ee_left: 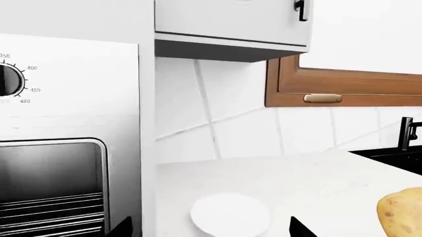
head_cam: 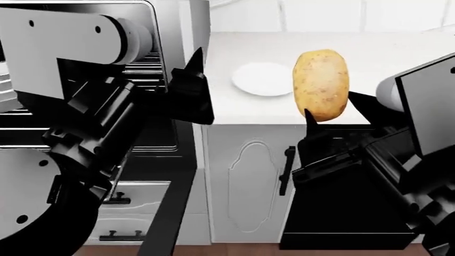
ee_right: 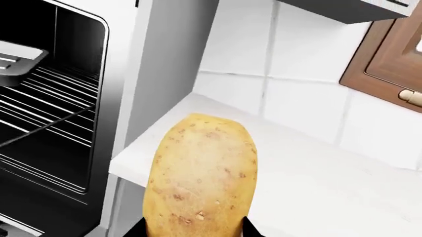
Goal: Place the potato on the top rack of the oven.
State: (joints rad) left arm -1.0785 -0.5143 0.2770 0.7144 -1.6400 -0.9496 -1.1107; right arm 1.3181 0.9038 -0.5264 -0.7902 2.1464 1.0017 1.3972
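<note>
A: Where's the oven point(ee_right: 59, 98) from the right gripper point(head_cam: 328, 113)?

B: Off to its left, cavity showing, a metal tray on a wire rack, likely awaiting the load.

A: The counter point(head_cam: 384, 58)?

B: Below the gripper, a white plate point(head_cam: 261, 79) just left.

A: The left gripper point(head_cam: 192, 85)?

B: Spread and empty by the oven.

A: The potato point(head_cam: 321, 84)?

B: Clamped upright in the right gripper, lifted off the counter, probably for carrying across.
</note>
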